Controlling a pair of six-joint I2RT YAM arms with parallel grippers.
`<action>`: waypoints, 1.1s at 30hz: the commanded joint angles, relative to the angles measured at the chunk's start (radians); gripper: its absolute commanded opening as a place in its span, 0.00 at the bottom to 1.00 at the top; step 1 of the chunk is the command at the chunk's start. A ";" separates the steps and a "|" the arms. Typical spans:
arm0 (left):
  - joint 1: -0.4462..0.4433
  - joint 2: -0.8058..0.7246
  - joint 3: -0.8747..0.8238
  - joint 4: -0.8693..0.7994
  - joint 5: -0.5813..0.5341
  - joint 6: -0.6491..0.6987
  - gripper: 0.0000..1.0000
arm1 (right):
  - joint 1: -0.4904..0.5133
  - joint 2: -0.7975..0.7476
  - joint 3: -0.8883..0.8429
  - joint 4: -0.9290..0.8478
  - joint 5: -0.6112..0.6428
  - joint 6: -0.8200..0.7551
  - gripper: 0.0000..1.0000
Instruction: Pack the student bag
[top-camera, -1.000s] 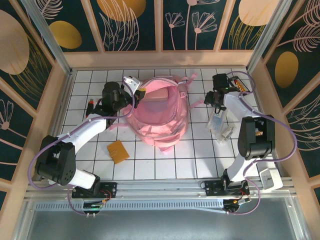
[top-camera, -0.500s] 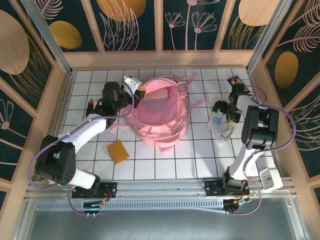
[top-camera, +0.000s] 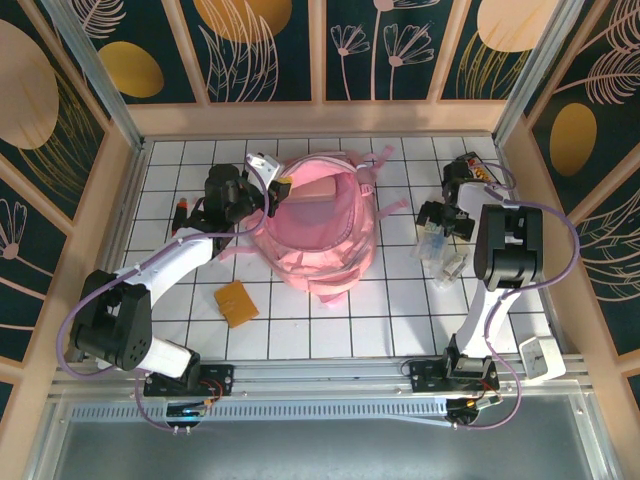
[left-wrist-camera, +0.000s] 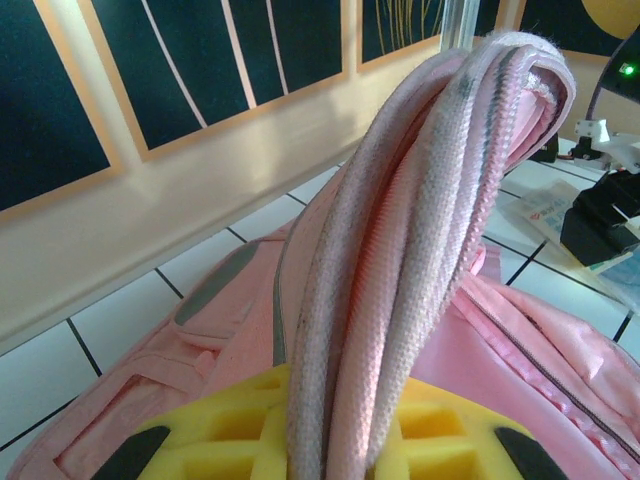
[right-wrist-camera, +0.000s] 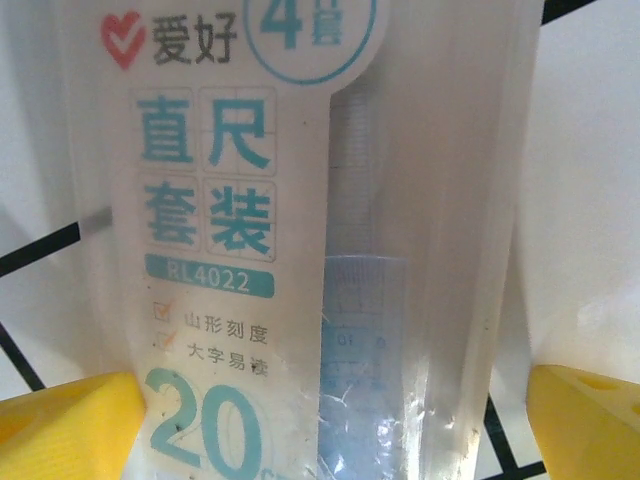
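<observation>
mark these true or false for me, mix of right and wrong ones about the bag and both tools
1. The left tool is shut on the fabric of the student bag. True.
2. The student bag is zipped closed. False: it lies open, with a flat pink item inside.
3. The right tool is open over the clear ruler pack. True.
4. The orange card lies inside the bag. False: it lies on the table, apart from the bag.

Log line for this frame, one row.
left gripper: shut on student bag rim | right gripper: open, straddling ruler packet | packet: on table
</observation>
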 joint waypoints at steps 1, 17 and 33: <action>-0.004 -0.013 0.005 0.121 0.022 -0.017 0.00 | 0.016 0.023 0.008 0.039 -0.076 0.015 0.98; -0.004 -0.020 -0.019 0.140 0.024 -0.026 0.00 | -0.012 -0.064 -0.098 0.176 -0.230 0.025 0.35; -0.004 -0.023 0.014 0.133 -0.026 -0.100 0.00 | 0.165 -0.433 -0.166 0.105 -0.479 0.153 0.00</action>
